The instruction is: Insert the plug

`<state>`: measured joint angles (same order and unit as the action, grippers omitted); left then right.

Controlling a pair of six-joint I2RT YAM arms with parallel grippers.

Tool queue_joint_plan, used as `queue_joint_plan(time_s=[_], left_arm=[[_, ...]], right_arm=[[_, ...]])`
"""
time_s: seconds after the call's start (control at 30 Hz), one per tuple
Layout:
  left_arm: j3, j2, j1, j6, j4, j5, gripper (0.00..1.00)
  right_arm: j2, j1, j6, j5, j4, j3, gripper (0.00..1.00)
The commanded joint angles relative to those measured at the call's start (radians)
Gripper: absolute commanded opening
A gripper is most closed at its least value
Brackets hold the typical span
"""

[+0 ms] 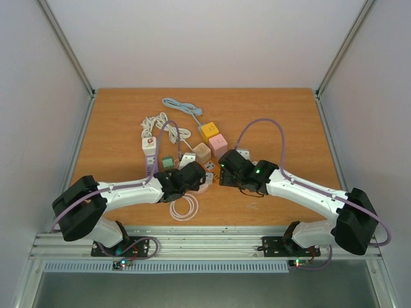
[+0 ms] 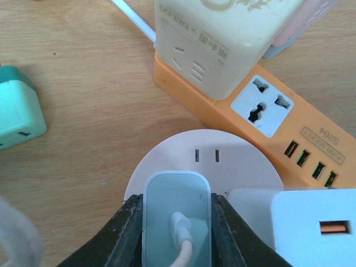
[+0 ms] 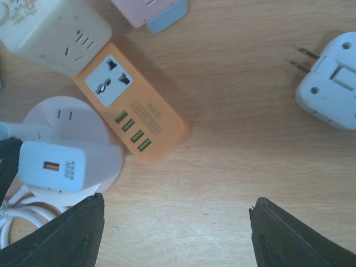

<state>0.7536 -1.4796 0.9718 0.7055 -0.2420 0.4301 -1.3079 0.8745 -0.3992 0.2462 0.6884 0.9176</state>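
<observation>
Two arms meet near the middle of the tabletop (image 1: 122, 115), their wrists almost facing each other. The left gripper (image 2: 177, 214) is clenched on the plug (image 2: 177, 186), a pale rounded block with a white cable leaving its top, and its dark fingers (image 2: 129, 231) press on both sides. The plug stands on the round hub (image 2: 167, 156), close beside a free pair of slots; whether its pins are fully seated cannot be told. A white charger (image 2: 317, 225) with an orange port sits on the same hub. Just beside the hub lies an orange power strip (image 2: 303, 136), and a cream cube adapter (image 2: 222, 39) sits on one end of it. A green adapter (image 1: 167, 162) lies far-left of the left gripper. The right gripper (image 3: 177, 222) hangs released over bare wood just right of the hub, jaws wide apart and holding nothing. A white pronged adapter (image 3: 331, 83) lies apart from the strip.
</observation>
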Motion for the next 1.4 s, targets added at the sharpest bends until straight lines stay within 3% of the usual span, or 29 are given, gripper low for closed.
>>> queue_joint_plan(time_s=[0.0, 0.47, 0.87, 1.13, 1.37], left_arm=[[-0.034, 0.014, -0.001, 0.018, -0.279, -0.136, 0.28], [0.095, 0.127, -0.004, -0.037, -0.392, -0.120, 0.57], [0.107, 0.382, -0.027, -0.021, -0.487, -0.141, 0.64], [0.123, 0.624, -0.091, -0.071, -0.446, -0.153, 0.69], [0.106, 0.675, -0.124, -0.088, -0.401, -0.177, 0.70]], right_arm=[[0.048, -0.014, -0.033, 0.080, 0.048, 0.015, 0.74], [0.107, -0.027, -0.058, 0.128, 0.090, 0.000, 0.76], [0.076, -0.146, -0.036, 0.140, 0.116, -0.007, 0.83], [-0.071, -0.315, 0.007, 0.086, 0.058, -0.004, 0.89], [-0.253, -0.382, 0.005, 0.020, 0.021, 0.041, 0.90]])
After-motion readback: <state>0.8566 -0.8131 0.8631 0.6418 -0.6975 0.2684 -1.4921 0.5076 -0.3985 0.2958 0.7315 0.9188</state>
